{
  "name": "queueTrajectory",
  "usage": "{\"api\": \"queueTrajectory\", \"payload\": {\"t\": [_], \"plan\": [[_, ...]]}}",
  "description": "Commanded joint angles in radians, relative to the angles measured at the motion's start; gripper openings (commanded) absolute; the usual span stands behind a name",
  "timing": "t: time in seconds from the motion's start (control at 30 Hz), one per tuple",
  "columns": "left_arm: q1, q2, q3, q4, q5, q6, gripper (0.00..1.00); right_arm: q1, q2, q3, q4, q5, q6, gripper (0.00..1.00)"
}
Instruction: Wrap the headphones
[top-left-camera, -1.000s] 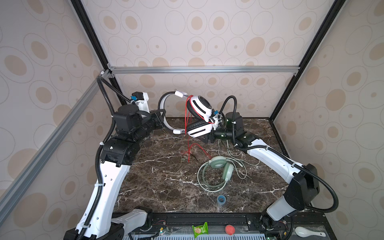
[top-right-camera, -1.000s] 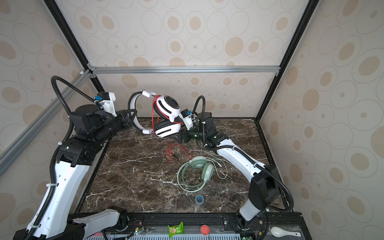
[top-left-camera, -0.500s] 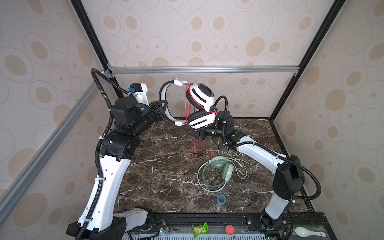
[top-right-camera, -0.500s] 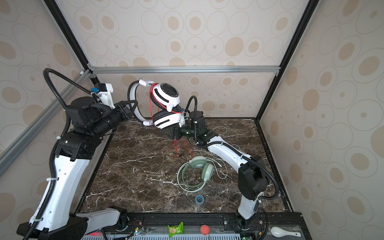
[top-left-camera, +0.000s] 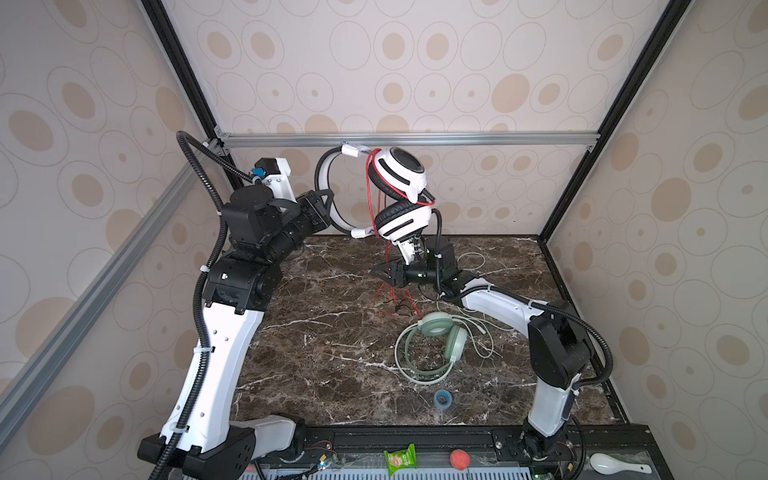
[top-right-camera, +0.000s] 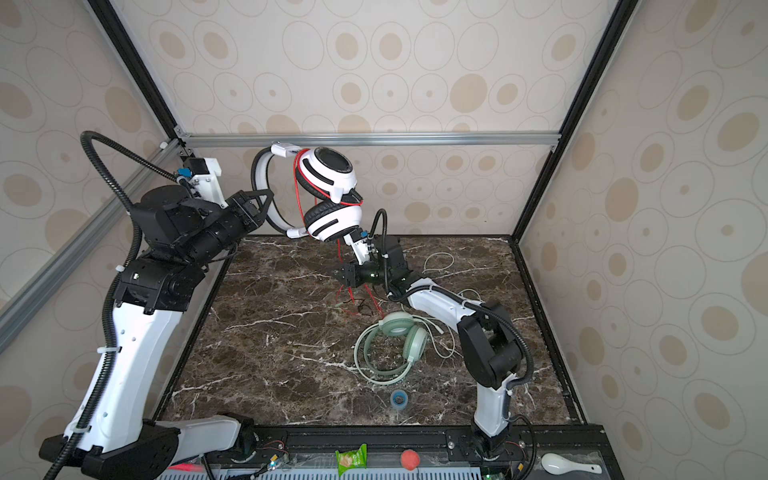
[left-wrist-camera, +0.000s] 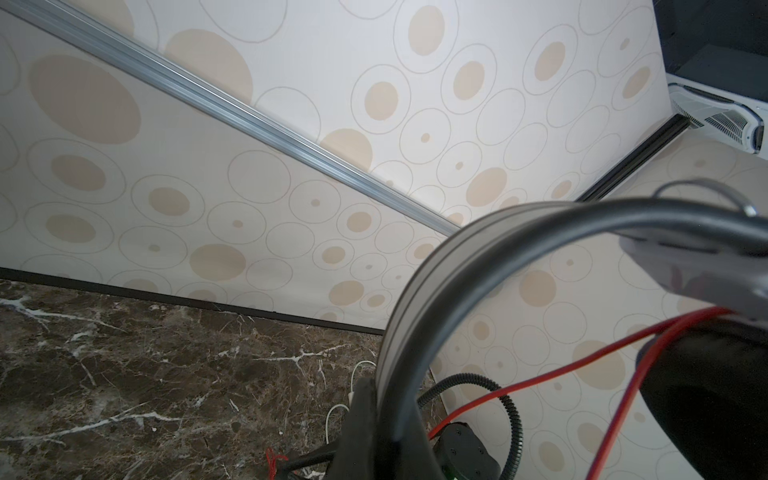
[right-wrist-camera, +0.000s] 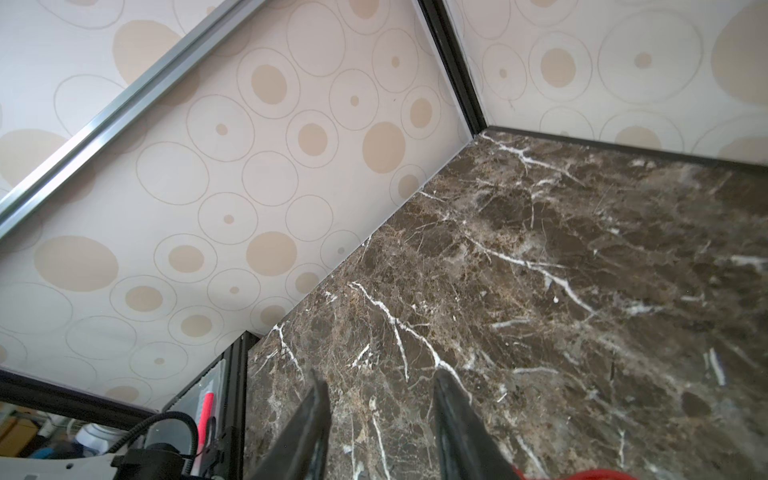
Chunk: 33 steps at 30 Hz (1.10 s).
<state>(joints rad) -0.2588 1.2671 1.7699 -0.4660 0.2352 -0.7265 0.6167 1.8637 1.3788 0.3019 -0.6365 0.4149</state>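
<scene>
The white-and-black headphones (top-left-camera: 397, 174) (top-right-camera: 328, 174) hang high in front of the back wall. My left gripper (top-left-camera: 328, 203) (top-right-camera: 264, 203) is shut on their headband (left-wrist-camera: 409, 291). Their thin red cable (top-left-camera: 390, 291) (top-right-camera: 357, 303) (left-wrist-camera: 540, 378) is looped around the earcups and drops to a small heap on the table. My right gripper (top-left-camera: 380, 272) (top-right-camera: 340, 276) (right-wrist-camera: 379, 378) hovers under the lower earcup beside the hanging cable, open with only marble showing between its fingers. The mint green headphones (top-left-camera: 436, 328) (top-right-camera: 397, 328) lie flat on the table, their pale cable (top-left-camera: 473, 259) (top-right-camera: 440, 259) loose behind them.
A blue tape roll (top-left-camera: 441, 399) (top-right-camera: 399, 398) lies near the table's front edge. On the front rail sit a green snack packet (top-left-camera: 400, 459), a red ball (top-left-camera: 459, 458) and a white spoon (top-left-camera: 615, 464). An aluminium rail (top-left-camera: 407, 139) crosses the back wall just above the raised headphones.
My left arm has lifted the white-and-black headphones higher. My right gripper has moved left and down from the lower earcup to the hanging red cable, and its jaws have narrowed.
</scene>
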Motion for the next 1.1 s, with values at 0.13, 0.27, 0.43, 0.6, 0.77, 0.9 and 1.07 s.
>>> {"api": "queueTrajectory", "payload": {"t": [0.13,0.27,0.43,0.6,0.77,0.9,1.07], "plan": [[0.010,-0.060,-0.004,0.139,-0.158,-0.120,0.00,-0.003,0.007,-0.041,0.019,0.004,0.018,0.21],[0.013,-0.092,-0.064,0.171,-0.269,-0.142,0.00,-0.001,-0.019,-0.070,-0.024,0.024,0.000,0.00],[0.016,-0.095,-0.115,0.206,-0.357,-0.139,0.00,0.019,-0.092,-0.130,-0.118,0.079,-0.054,0.00],[0.021,-0.100,-0.193,0.251,-0.448,-0.139,0.00,0.052,-0.183,-0.187,-0.220,0.138,-0.116,0.00],[0.024,-0.090,-0.251,0.292,-0.503,-0.138,0.00,0.107,-0.242,-0.173,-0.366,0.200,-0.208,0.00],[0.024,-0.090,-0.306,0.308,-0.555,-0.140,0.00,0.167,-0.286,-0.122,-0.516,0.270,-0.305,0.00],[0.026,-0.077,-0.329,0.314,-0.594,-0.115,0.00,0.242,-0.334,-0.077,-0.651,0.335,-0.391,0.00]]}}
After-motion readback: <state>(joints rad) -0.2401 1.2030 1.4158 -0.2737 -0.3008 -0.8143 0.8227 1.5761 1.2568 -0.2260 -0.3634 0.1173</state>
